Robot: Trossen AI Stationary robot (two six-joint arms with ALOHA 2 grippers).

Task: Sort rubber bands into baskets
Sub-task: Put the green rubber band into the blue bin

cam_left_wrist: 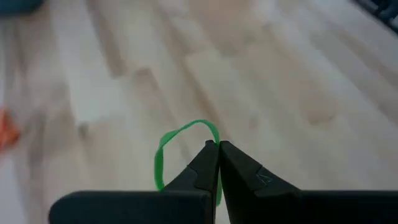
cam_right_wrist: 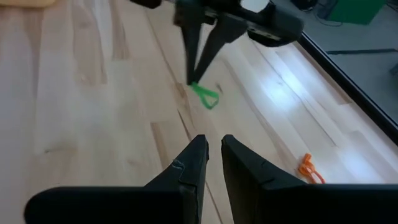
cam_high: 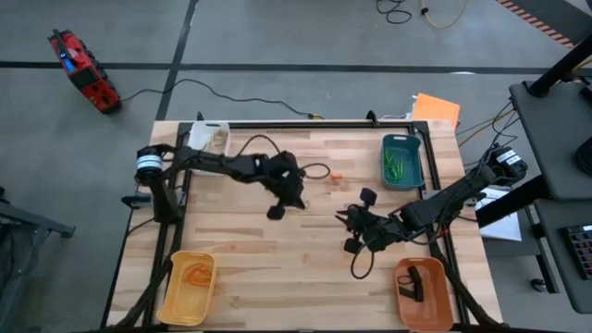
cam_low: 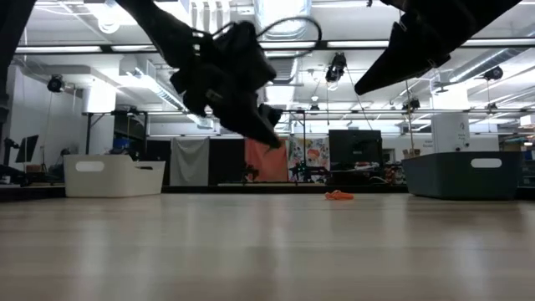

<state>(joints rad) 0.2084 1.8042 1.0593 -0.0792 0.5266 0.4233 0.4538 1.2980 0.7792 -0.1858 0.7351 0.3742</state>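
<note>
The left gripper (cam_left_wrist: 217, 144) hangs above the middle of the counter (cam_high: 277, 268), its fingers (cam_left_wrist: 202, 163) pressed together on a green band (cam_left_wrist: 163, 152); part of the loop is hidden behind the fingers. From the right wrist view the same band (cam_right_wrist: 205, 96) dangles from the left gripper's tips (cam_right_wrist: 193, 78), off the wood. The right gripper (cam_right_wrist: 212, 142) sits nearby, toward the right side of the counter, its fingers (cam_right_wrist: 194, 155) nearly together with a narrow gap and nothing visible between them. An orange band (cam_high: 335, 179) lies loose on the counter beyond both grippers, toward the far edge. At the near corners stand the yellow basket (cam_high: 170, 298), with orange bands inside, and the orange basket (cam_high: 442, 305), whose dark contents are hard to make out. At the far corners are the teal basket (cam_high: 416, 166), holding green bands, and the white basket (cam_high: 211, 130), partly covered by the left arm, its contents unclear. In the low view both arms are cut off at the top.
</note>
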